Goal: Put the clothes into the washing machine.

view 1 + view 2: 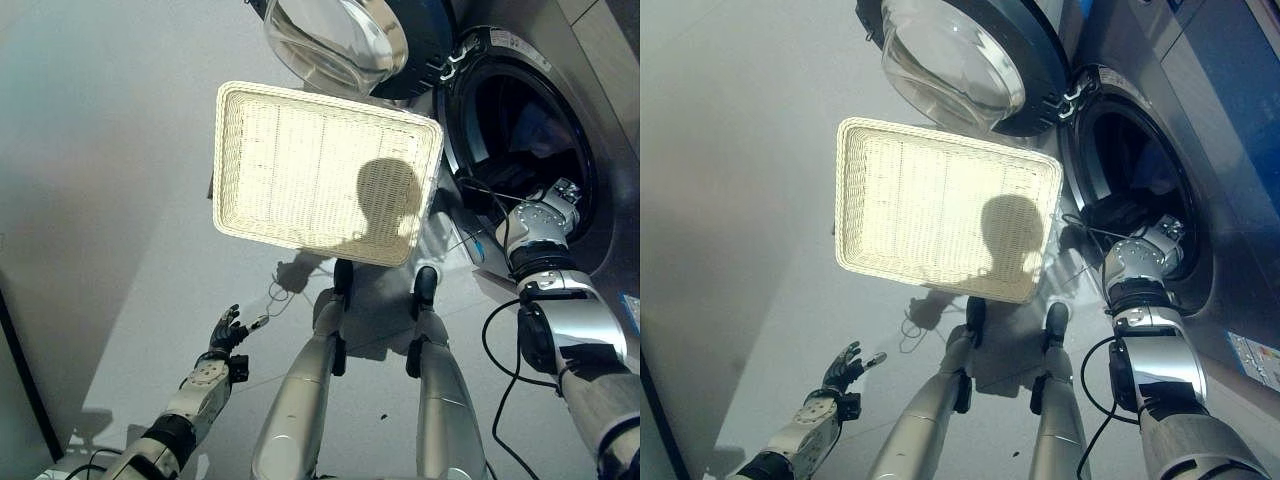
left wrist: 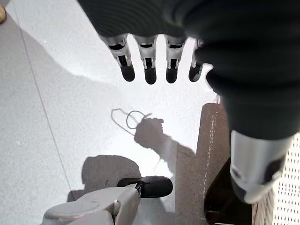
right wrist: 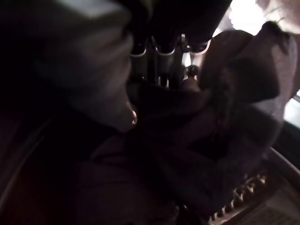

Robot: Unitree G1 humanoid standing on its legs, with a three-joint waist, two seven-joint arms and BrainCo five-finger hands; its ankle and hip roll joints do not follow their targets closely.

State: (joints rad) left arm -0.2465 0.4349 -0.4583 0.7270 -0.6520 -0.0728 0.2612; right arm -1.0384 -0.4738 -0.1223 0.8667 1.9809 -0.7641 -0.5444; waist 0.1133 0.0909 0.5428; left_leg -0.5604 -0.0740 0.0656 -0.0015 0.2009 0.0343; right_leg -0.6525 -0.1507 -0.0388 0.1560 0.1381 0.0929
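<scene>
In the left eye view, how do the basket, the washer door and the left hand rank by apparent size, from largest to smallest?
1. Basket: largest by far.
2. Washer door: smaller as seen, but the picture's top edge cuts it off, so its whole size is unsure.
3. Left hand: clearly smallest.

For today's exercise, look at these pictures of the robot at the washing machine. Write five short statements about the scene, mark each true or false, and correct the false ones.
1. The washing machine has its door swung open. True.
2. The white wicker basket is full of clothes. False: it holds no clothes.
3. The right robot hand is at the drum's opening, among dark clothes. True.
4. The left robot hand grips the basket's rim. False: it hangs over the floor, apart from the basket, fingers straight.
5. The basket sits inside the drum. False: it lies on the floor in front of the machine.
</scene>
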